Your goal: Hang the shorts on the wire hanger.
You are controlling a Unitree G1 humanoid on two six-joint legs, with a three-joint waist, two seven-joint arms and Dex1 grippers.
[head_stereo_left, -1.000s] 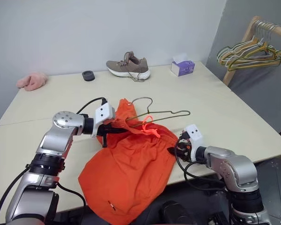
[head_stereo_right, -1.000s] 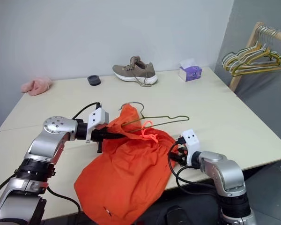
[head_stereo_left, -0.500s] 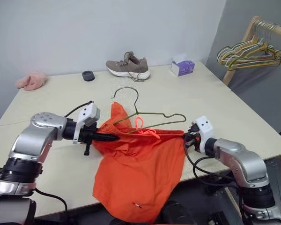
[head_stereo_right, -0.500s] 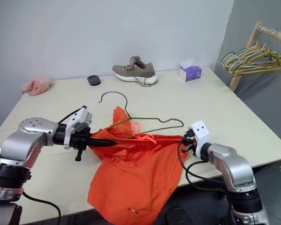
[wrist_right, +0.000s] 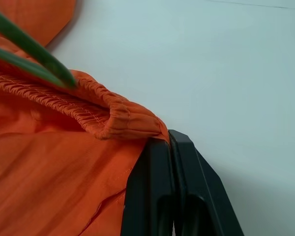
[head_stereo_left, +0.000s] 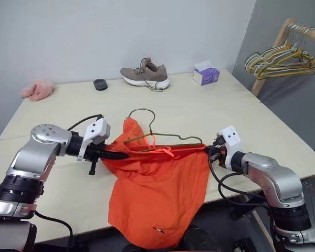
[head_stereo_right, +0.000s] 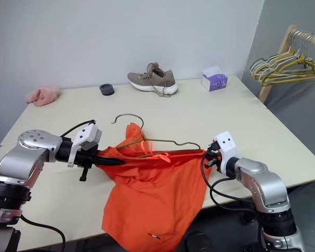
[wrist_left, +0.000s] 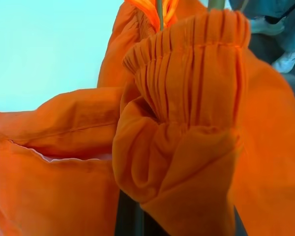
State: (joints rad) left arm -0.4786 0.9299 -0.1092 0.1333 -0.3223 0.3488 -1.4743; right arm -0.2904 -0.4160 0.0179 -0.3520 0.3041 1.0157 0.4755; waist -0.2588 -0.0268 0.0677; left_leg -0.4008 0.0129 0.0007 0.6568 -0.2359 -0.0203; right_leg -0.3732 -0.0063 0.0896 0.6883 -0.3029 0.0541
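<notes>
The orange shorts (head_stereo_left: 157,194) hang stretched by their waistband between my two grippers, their legs drooping past the table's front edge. My left gripper (head_stereo_left: 118,155) is shut on the bunched left end of the waistband (wrist_left: 187,73). My right gripper (head_stereo_left: 209,150) is shut on the waistband's right corner (wrist_right: 123,120), with its black fingers (wrist_right: 160,167) pressed together. The thin green wire hanger (head_stereo_left: 168,137) lies along the waistband's top. Its hook (head_stereo_left: 142,111) rises behind, and its left shoulder sits inside a peak of orange fabric. Its wire (wrist_right: 29,56) ends close to my right gripper.
At the back of the beige table (head_stereo_left: 241,110) lie a brown shoe (head_stereo_left: 145,75), a purple tissue box (head_stereo_left: 206,76), a small black ring (head_stereo_left: 100,84) and a pink fuzzy cloth (head_stereo_left: 37,90). A bunch of yellow and green hangers (head_stereo_left: 283,58) hangs on a wooden rack at the right.
My right gripper has shut on the waistband's right corner. Both grippers moved apart and the right one rose, pulling the crumpled shorts taut. The hanger shifted left with the fabric.
</notes>
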